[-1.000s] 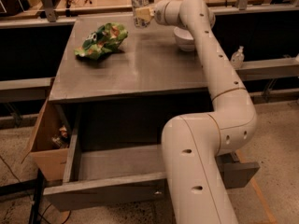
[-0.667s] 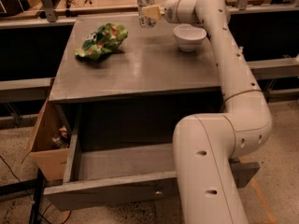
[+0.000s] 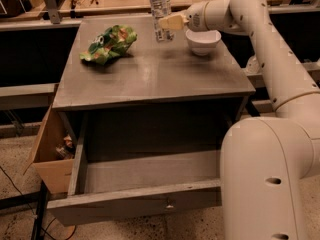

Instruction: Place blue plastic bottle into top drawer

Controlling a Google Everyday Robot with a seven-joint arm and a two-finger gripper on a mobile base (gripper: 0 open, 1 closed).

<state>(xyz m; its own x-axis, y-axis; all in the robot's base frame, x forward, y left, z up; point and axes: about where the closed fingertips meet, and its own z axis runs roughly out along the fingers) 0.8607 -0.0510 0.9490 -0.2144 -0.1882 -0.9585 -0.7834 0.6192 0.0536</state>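
Your gripper (image 3: 167,22) pinches the blue plastic bottle (image 3: 159,4) upright above the back of the grey cabinet top (image 3: 150,79), beside a white bowl (image 3: 202,40). The top drawer (image 3: 115,208) hangs open over speckled floor (image 3: 15,159). You can't read the bottle's label.

- Nothing here can be read as a word, number or brand.
- The blue plastic bottle (image 3: 159,3) is held above the back of the surface (image 3: 150,79). It wears a pale label, but the print on it is too small to make out.
- The green crumpled bag (image 3: 109,44), further left on the surface, shows bright printed patches. No letter or logo comes through.
- The pincer (image 3: 166,23) sits right at the bottle's side, next to the white bowl (image 3: 202,40). No marking can be read on it.
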